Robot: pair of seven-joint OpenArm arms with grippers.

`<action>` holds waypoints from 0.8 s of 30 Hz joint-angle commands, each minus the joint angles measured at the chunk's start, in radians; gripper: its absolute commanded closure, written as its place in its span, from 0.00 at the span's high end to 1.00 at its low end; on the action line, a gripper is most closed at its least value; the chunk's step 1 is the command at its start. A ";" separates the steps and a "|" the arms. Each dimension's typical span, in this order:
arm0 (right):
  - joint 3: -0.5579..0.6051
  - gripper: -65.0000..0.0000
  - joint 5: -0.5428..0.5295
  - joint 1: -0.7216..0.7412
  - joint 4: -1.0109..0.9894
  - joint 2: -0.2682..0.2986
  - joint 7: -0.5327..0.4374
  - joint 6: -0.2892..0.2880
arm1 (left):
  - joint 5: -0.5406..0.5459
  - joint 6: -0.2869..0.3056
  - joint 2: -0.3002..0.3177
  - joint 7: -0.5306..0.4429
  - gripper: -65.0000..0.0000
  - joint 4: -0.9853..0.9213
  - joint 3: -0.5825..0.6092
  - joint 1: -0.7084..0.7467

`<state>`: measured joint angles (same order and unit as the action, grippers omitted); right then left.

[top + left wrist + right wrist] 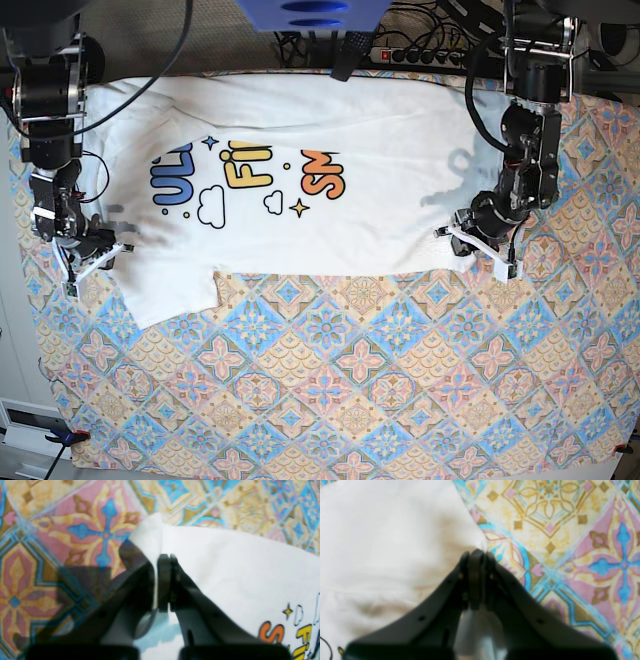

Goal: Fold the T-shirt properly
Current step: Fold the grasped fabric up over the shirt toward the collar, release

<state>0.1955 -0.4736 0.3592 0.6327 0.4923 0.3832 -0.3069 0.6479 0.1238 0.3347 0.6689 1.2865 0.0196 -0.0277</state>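
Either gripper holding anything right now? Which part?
Both are shut on the T-shirt. Left gripper pinches a corner of its edge; right gripper pinches a point on the opposite side edge.

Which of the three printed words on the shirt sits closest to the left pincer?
The orange one. On the T-shirt, it is the print's end nearest the left pincer; the yellow word is mid-row and the blue one sits farthest away.

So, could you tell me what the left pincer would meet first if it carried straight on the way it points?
The left pincer is shut on the white T-shirt's edge. Straight ahead comes that raised cloth, then the patterned tablecloth, though depth is unclear.
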 commanded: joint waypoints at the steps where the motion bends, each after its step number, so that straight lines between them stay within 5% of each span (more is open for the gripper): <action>1: -0.011 0.01 -0.009 -0.002 0.048 0.039 -0.019 -0.021 | 0.002 0.001 0.017 -0.011 0.00 0.035 -0.027 0.005; 12: -0.294 0.01 -0.007 -0.272 0.376 0.050 0.072 -0.128 | 0.002 0.003 0.030 -0.008 0.00 0.238 -0.186 0.202; 24: -0.522 0.01 -0.012 -0.644 0.821 0.042 0.159 -0.130 | 0.005 0.003 0.030 -0.010 0.00 0.445 -0.234 0.432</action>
<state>-0.3126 -0.4767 -0.2920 1.4399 0.5114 0.5659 -0.4400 0.6506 0.1284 0.3519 0.6773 1.7142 -0.2077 0.4099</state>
